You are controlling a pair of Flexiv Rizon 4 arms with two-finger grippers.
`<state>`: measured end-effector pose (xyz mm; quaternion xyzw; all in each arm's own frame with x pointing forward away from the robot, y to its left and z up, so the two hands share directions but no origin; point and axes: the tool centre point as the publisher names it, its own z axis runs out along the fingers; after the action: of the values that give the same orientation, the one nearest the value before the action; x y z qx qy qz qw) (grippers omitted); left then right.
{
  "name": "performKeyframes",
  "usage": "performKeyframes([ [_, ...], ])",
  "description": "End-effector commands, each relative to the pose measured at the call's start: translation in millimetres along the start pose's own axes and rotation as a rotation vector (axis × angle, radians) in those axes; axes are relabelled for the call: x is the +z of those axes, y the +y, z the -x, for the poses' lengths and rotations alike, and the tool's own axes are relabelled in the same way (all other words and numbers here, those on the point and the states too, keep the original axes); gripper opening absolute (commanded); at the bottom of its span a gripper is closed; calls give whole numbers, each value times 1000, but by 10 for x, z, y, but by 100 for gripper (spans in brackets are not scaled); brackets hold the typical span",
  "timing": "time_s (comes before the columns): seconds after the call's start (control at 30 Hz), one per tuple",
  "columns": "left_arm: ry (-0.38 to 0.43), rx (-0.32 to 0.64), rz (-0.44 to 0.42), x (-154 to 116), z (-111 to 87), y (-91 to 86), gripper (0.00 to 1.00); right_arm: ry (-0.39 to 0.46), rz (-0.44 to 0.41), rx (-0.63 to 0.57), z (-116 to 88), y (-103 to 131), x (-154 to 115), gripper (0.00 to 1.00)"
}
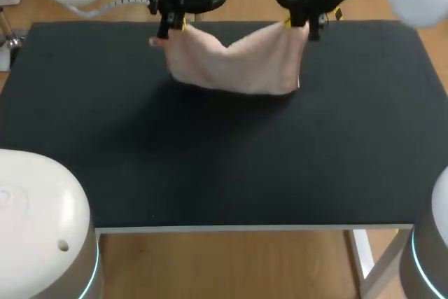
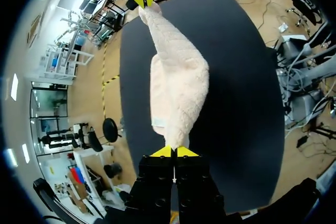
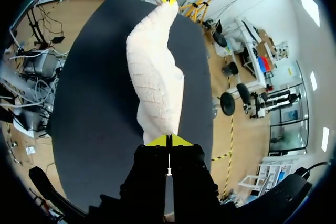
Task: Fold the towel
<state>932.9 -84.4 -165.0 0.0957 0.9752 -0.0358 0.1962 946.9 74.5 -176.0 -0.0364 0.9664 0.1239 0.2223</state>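
Two-point hold: the towel (image 1: 234,64) is strung between the left gripper (image 1: 171,27) and the right gripper (image 1: 302,26), one top corner in each.
Left gripper: at the far side of the table (image 1: 224,166), left of its middle. Its yellow tips are pressed together on the towel's left corner. In the left wrist view the same gripper (image 2: 174,152) has the cloth pinched from both sides, right at the tips.
Right gripper: at the far side of the table, right of its middle, about level with the other. Its tips are clamped on the towel's right corner. In the right wrist view the gripper (image 3: 169,141) has the two tips meeting on the cloth.
Towel: pale pink terry, held up by its two corners. The top edge sags in a dip between the grippers, and the body hangs below them over the far part of the table. Whether the lower edge touches the table cannot be told.
Towel seen from the wrists: a narrow bunched band running straight from one gripper to the other, widest about midway.
Tag: a small white tag (image 2: 157,123) shows on the towel's edge, near the left gripper.
Table: a dark, flat top with a pale front edge along the near side.
Shadow: a faint dark patch on the table just near of the towel's lower edge.
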Motion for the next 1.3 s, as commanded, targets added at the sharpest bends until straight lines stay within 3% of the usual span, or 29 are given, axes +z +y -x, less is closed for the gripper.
performKeyframes([
  [0.03,45,-3,0,214,-79,47,0,27,-47,30,-105,-108,92,0],
  [0.23,130,-12,9,537,-215,81,0,63,-120,59,-245,-332,365,0],
  [0.4,189,6,35,870,-188,52,0,69,-164,92,-243,-412,693,0],
  [0.8,200,64,61,1590,221,163,0,50,-232,141,-55,-569,1377,0],
  [1.03,210,65,87,1861,418,324,0,49,-249,164,84,-739,1573,0],
  [1.3,214,72,103,2056,597,394,0,58,-262,128,243,-829,1756,0],
])
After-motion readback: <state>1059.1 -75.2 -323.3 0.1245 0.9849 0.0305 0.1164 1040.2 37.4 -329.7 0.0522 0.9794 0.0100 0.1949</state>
